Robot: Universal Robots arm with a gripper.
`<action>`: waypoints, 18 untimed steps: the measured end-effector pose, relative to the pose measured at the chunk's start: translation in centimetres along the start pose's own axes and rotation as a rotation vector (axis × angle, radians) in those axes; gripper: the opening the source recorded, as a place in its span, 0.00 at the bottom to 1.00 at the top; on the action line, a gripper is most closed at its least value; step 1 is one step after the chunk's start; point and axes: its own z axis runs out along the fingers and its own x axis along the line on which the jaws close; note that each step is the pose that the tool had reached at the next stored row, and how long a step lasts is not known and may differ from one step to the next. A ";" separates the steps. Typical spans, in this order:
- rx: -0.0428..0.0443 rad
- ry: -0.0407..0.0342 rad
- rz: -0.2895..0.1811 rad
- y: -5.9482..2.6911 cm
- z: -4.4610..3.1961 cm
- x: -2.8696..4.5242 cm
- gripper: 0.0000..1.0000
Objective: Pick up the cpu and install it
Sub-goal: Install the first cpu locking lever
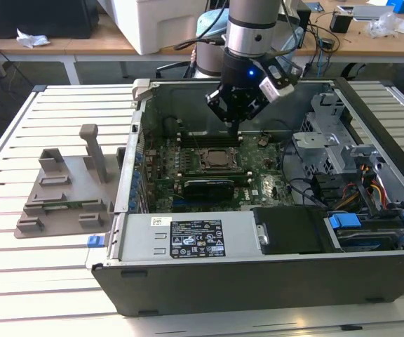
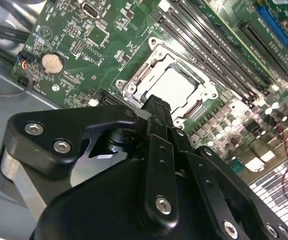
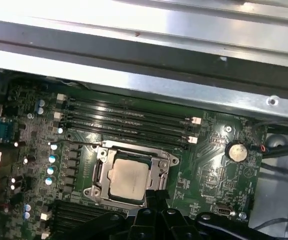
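Exterior view: slatted white table [image 1: 19, 267] carries an open computer case [image 1: 258, 281] lying on its side, with a grey plastic holder tray [image 1: 65, 193] just beside it toward the exterior view's left. Arm [image 1: 252, 28] reaches down into the case from above. Green motherboard [image 1: 268, 186] lies flat on the case floor; a black rectangular card [image 1: 209, 187] sits across it near the socket. Drive cage with blue tabs [image 1: 346, 221] occupies the side toward the exterior view's right.

Gripper [image 1: 234, 121] hangs above the motherboard, over the memory slots and close to the socket, apart from the board surface. In the second wrist view the black fingers [image 2: 156, 107] meet at a narrow tip with no gap seen between them and nothing clamped there; gripper [image 2: 156, 102] reads as closed and empty. In the first wrist view the finger tip [image 3: 153, 197] shows just at the socket's edge.

Socket frame [image 3: 134, 175], silver metal, is mounted mid-board beside 4 long black memory slots [image 3: 129, 125]. The cpu [image 3: 128, 177] lies flat inside the socket frame, pale square top facing up, seated level within the frame in both wrist views [image 2: 176, 90]. Cpu is not touched by the fingers.

Round coin cell [image 3: 236, 151] sits on the board, well apart from the socket, near a red-and-black wire pair [image 3: 274, 147].
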 end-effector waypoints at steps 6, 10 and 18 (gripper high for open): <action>-0.0027 0.0017 0.065 0.01 0.02 0.05 0.11; -0.0025 -0.0024 0.065 0.18 0.04 1.36 0.11; -0.0023 -0.0034 0.065 0.79 0.28 5.92 0.11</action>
